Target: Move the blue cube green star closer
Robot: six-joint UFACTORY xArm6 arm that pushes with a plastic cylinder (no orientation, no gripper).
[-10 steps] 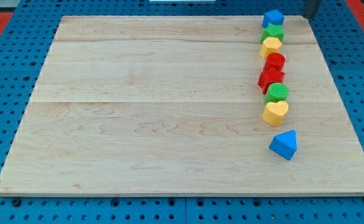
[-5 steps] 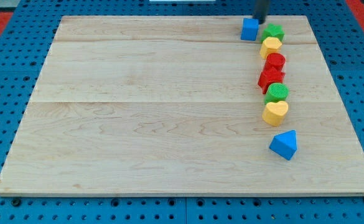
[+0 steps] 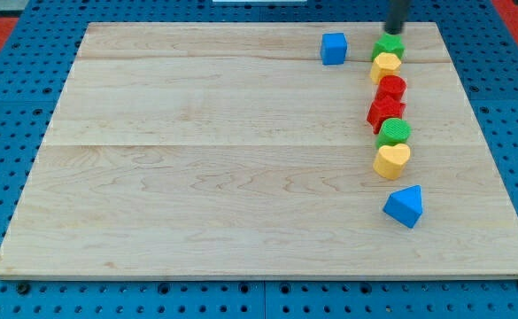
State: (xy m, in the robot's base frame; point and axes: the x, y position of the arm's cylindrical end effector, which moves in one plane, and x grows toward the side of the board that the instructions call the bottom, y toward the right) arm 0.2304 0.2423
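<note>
The blue cube sits near the view's top, to the left of the column of blocks and apart from it. The green star is the top block of that column and touches the yellow block below it. My tip is at the view's top edge, just above the green star and to the right of the blue cube, touching neither as far as I can see.
Below the yellow block the column runs on: a red block, a red star, a green round block, a yellow heart. A blue triangle block lies lower right. The wooden board rests on blue pegboard.
The blue cube has slid left, away from the green star. My tip came in from the right, pushed past the cube's place, then moved back right above the green star.
</note>
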